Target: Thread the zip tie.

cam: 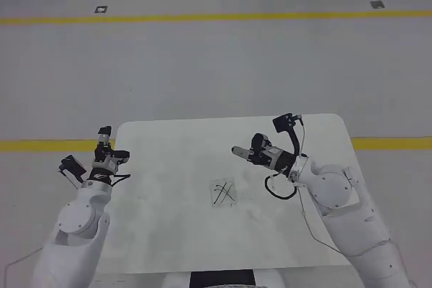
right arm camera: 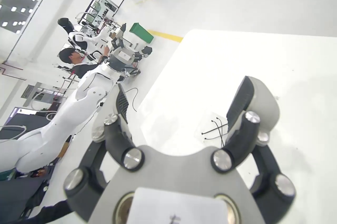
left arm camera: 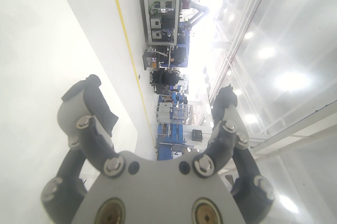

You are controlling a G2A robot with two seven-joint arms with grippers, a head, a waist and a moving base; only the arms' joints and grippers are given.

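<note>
Now, you are holding left gripper (left arm camera: 159, 86) and right gripper (right arm camera: 181, 89) wide open, empty; the zip ties (cam: 223, 192) are lying crossed mid-way on the table (cam: 165, 144), so be aiming at one free end.

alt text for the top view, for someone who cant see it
Black zip ties lie crossed near the middle of a white table, with neither hand touching them. The open right hand hovers over the table a little beyond them, and the open left hand is at the table's left edge.
</note>
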